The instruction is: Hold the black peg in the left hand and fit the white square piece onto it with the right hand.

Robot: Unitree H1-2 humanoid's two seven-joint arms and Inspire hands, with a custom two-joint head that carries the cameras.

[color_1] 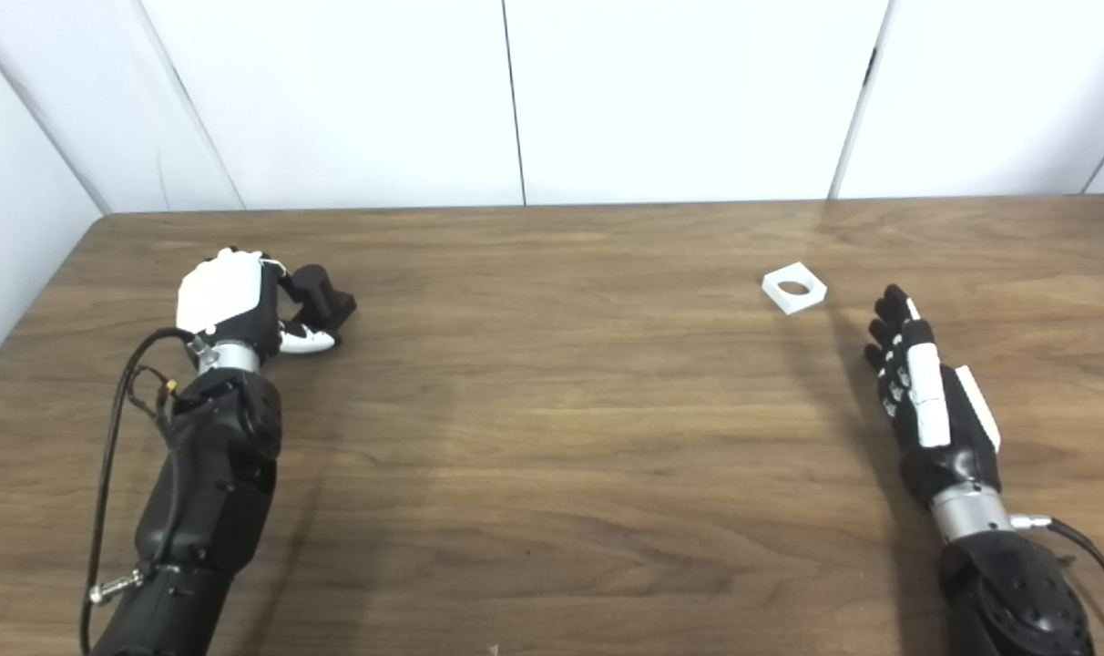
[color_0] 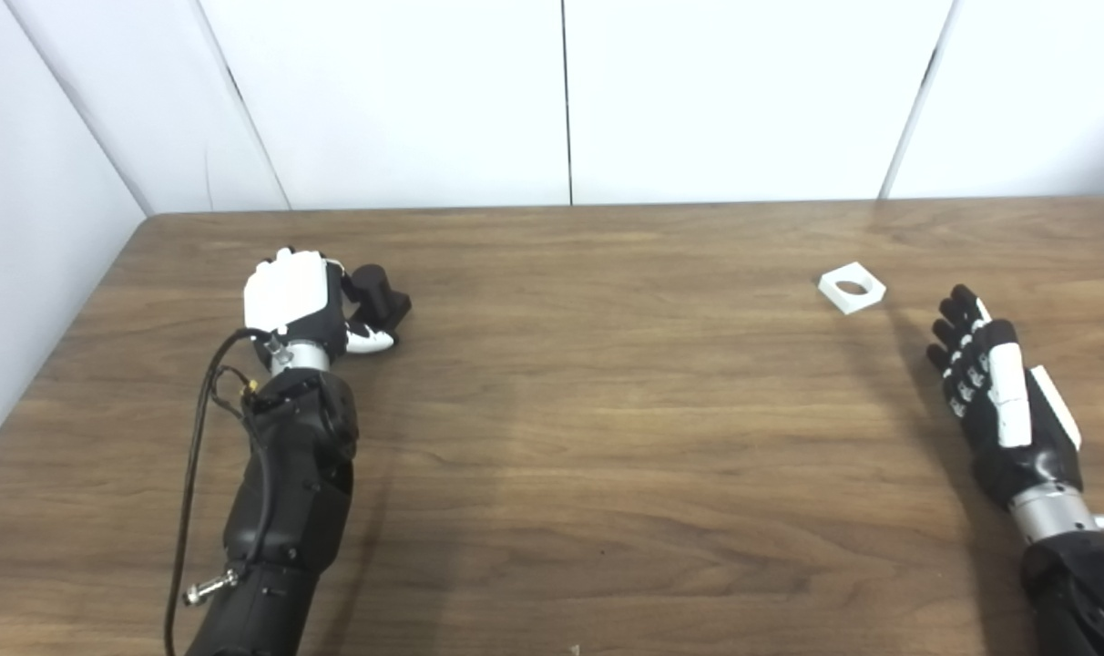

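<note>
Table (color_0: 607, 437) wood-grain, smooth; white square piece (color_0: 852, 287) matt plastic; black peg (color_0: 381, 293) matt.

No readable txt, labels, brand marks or nos. anywhere in either view; nothing legible on any obj.

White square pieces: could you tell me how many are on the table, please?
1. The white square piece lies flat on the table's far right, just beyond the open right hand, untouched.
</note>
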